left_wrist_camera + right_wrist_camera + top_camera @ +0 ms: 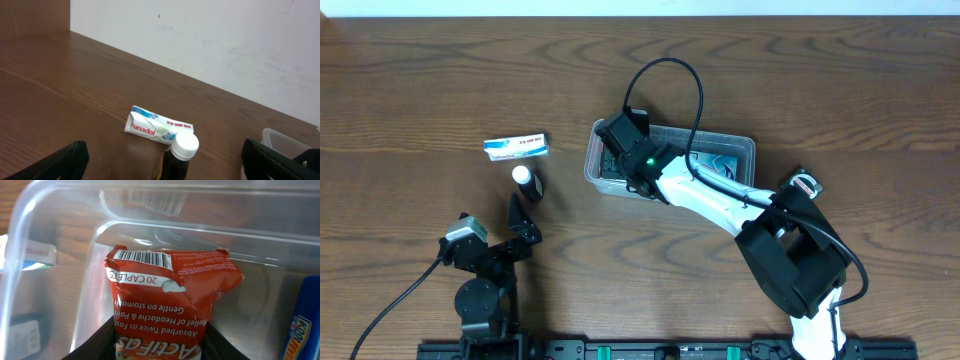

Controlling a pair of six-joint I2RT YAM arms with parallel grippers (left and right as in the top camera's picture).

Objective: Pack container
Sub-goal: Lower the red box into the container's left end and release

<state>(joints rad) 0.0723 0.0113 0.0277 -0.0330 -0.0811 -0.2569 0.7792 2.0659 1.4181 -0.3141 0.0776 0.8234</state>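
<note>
The clear plastic container (745, 147) stands right of the table's middle; its wall fills the right wrist view (60, 210). My right gripper (620, 155) reaches into its left end and is shut on a crumpled red ActiFast box (172, 292), held inside the tub. A blue pack (302, 325) lies in the tub to the right. A white Panadol box (517, 147) (155, 127) lies on the table at left, with a dark bottle with a white cap (527, 181) (181, 155) just in front. My left gripper (515, 225) (165, 172) is open, just short of the bottle.
The container's edge (280, 140) shows at the right of the left wrist view. A white wall (225, 40) runs behind the table's far edge. Bare brown wood surrounds the boxes and tub.
</note>
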